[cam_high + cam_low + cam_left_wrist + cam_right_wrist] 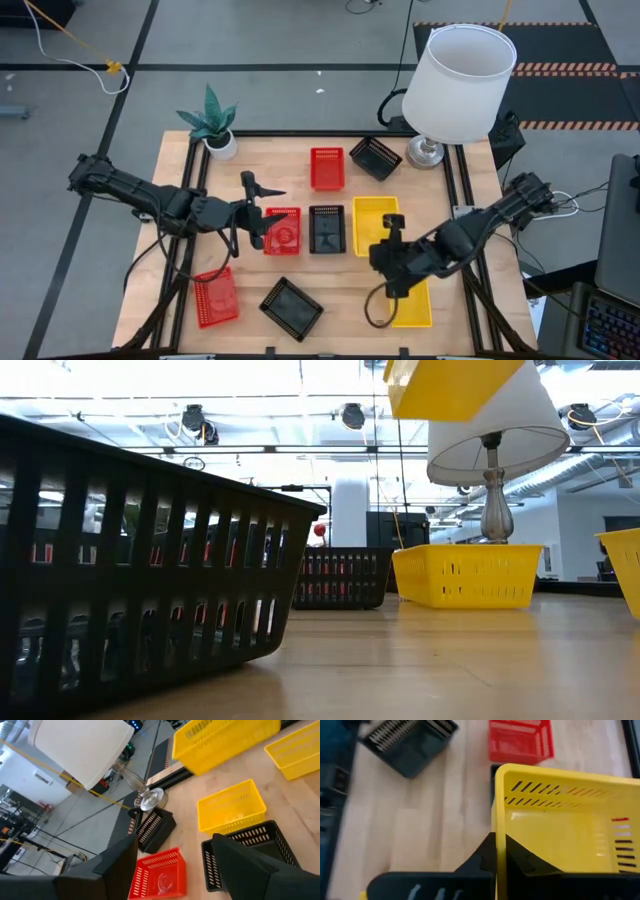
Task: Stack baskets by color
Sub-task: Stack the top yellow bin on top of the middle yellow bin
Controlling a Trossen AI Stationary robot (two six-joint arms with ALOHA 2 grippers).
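My right gripper (pixel 392 230) is shut on a yellow basket (pixel 372 212), held in the air over the table's middle right. It shows high up in the low view (pixel 450 385) and in the left wrist view (pixel 225 740). Below it a second yellow basket (pixel 230 810) rests on its base beside a black basket (pixel 327 228). A third yellow basket (pixel 412 302) lies near the front right. My left gripper (pixel 258 210) stands open just left of a red basket (pixel 282 230) and touches nothing. My right gripper holds the yellow basket by the rim of one side wall (pixel 499 827), one finger (pixel 480 857) outside the wall and one finger (pixel 522 855) inside. The fingers slant down from the table's right. The basket hangs tilted, lifted clear of the table.
More baskets lie about: red (pixel 326 167) and black (pixel 376 157) at the back, red (pixel 215 297) and black (pixel 291 307) at the front left. A lamp (pixel 455 80) stands at the back right and a potted plant (pixel 212 125) at the back left.
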